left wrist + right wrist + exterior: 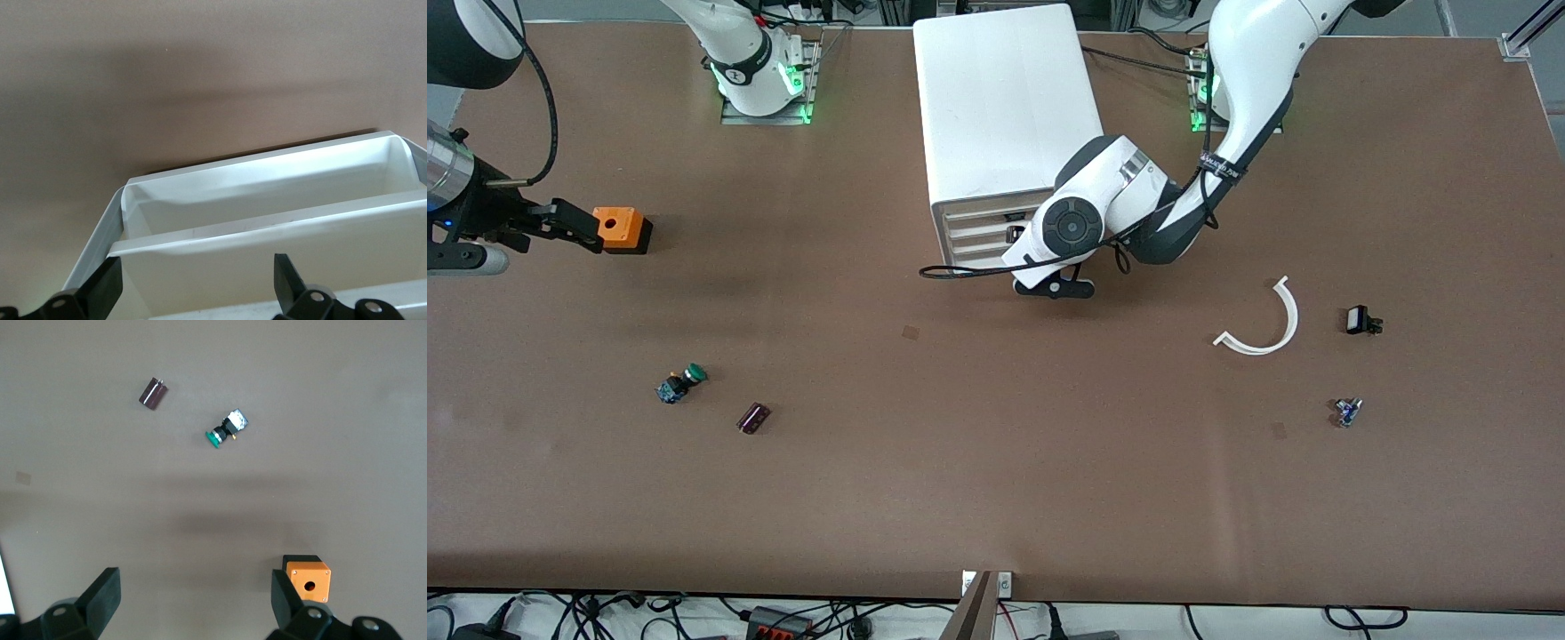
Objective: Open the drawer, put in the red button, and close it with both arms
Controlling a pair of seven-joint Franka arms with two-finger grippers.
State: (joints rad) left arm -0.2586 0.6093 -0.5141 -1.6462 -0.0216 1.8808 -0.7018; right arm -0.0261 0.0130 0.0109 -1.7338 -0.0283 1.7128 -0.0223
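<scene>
Now your left tool [193, 283] sits with fingers spread wide at the cabinet's [996, 107] front, over closed drawers. Your right tool [193, 600], also wide, hangs beside the orange cube [623, 229] toward the right arm's end from the cabinet; you cannot see the red button.

Front cam: high, facing the arm bases, whole table [996, 498] in frame. Left wrist cam sits tight on the cabinet [1000, 116] drawers [267, 200]; right wrist cam looks straight down from height, sharing orange cube [308, 578] and green button [225, 430] with front.
</scene>
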